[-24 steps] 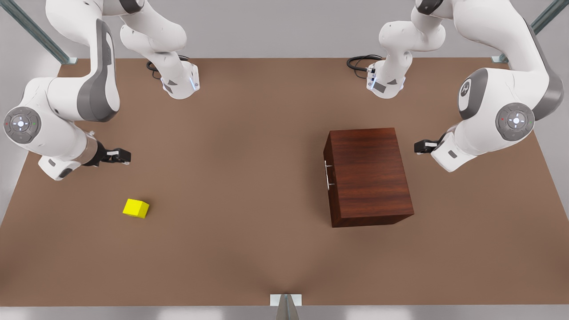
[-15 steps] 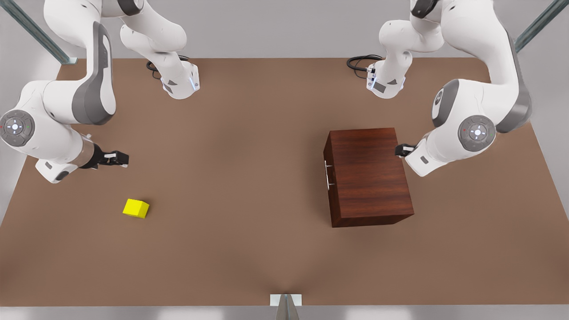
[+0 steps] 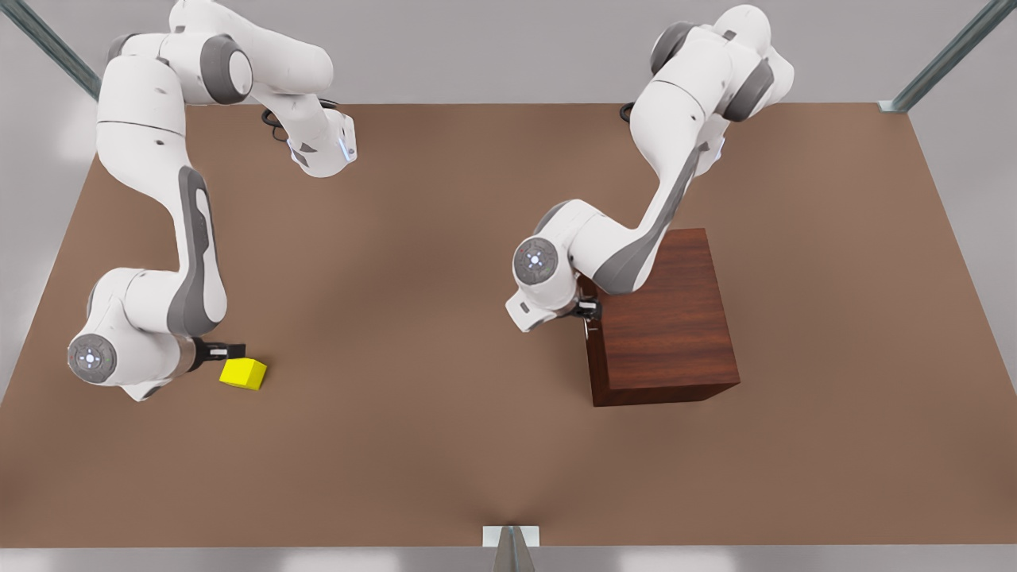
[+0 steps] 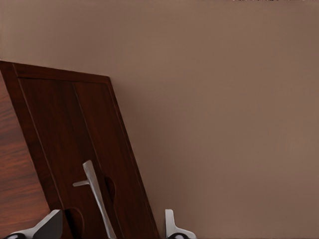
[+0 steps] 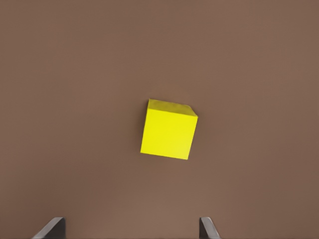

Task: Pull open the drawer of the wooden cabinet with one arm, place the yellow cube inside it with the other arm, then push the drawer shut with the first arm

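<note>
The wooden cabinet [image 3: 667,334] stands on the table at the front view's right, its drawer [image 4: 75,139] shut flush. The thin silver handle [image 4: 94,194] runs down the drawer front. My left gripper [image 3: 589,310] is at that front, open, and its two pale fingertips [image 4: 172,230] straddle the handle without closing on it. The yellow cube [image 3: 244,373] rests on the table at the front view's left. My right gripper [image 3: 230,350] hovers just beside and above it, open, with the cube [image 5: 168,129] ahead of its fingers and apart from them.
The brown table [image 3: 445,318] stretches wide between the cube and the cabinet. Both arm bases [image 3: 322,147] sit at the far edge with black cables. Metal frame posts [image 3: 945,56] stand at the far corners, and a small bracket [image 3: 511,536] marks the near edge.
The left arm swung from behind the cabinet round to the drawer front. The right arm dropped and moved toward the near edge, bringing its gripper to the cube. Cube and cabinet have not moved.
</note>
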You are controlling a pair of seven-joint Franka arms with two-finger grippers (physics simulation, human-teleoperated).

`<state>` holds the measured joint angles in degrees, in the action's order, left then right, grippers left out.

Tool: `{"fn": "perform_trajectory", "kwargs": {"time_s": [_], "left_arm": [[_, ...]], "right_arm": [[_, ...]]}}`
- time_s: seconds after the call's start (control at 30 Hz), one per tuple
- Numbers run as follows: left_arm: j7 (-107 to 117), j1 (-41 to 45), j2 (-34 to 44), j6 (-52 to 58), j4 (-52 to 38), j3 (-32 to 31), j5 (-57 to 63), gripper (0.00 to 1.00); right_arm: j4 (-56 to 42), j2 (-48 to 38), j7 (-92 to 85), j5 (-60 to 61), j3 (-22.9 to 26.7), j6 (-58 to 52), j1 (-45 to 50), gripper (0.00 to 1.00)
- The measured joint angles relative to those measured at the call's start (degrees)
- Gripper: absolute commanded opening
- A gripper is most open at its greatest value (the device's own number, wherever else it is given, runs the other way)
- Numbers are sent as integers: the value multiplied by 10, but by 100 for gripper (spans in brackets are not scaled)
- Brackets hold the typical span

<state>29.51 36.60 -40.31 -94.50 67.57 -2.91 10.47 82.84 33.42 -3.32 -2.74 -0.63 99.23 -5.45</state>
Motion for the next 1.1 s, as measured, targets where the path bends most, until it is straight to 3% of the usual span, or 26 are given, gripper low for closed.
{"fn": "perform_trajectory", "kwargs": {"time_s": [0.6,1.1], "left_arm": [[241,10,-24,5,32,1,19,100],[316,12,-40,3,35,-7,17,100]], "right_arm": [[82,22,20,5,0,120,-20,100],[80,66,27,8,0,161,-36,100]]}}
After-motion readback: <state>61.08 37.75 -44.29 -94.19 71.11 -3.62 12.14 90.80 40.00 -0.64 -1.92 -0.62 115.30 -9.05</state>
